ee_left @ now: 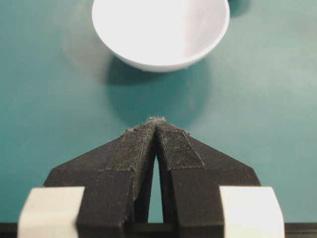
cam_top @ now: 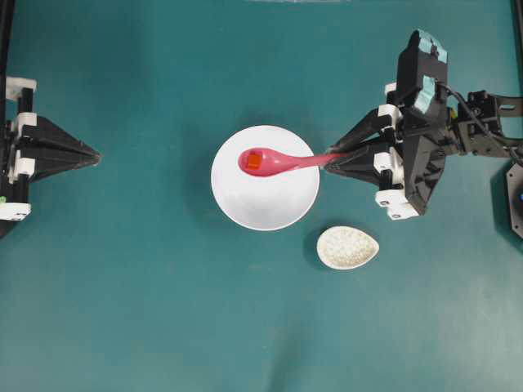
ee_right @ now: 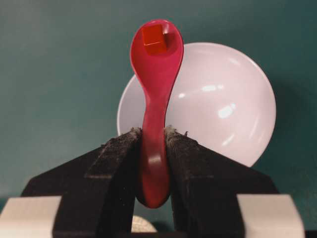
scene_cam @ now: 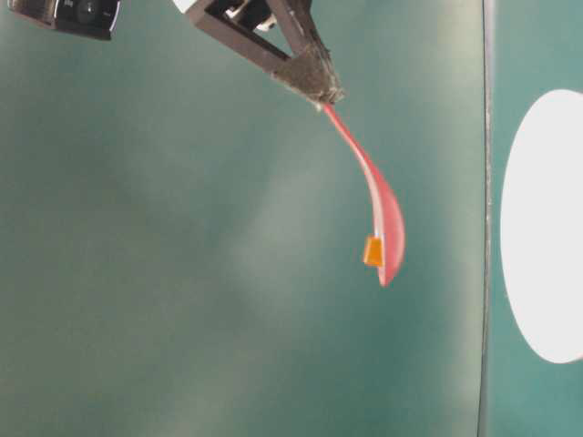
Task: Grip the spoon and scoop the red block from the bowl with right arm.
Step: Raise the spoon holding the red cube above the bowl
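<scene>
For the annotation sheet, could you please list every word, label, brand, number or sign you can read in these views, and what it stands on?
None: no readable text in any view.
The spoon, red block, bowl and speckled dish are unmarked.
The dark device at the table-level view's top edge shows markings too blurred to read.

One camera looks straight down from high up. One sits sideways, close. Two ride the arms, looking forward. All see the bowl.
</scene>
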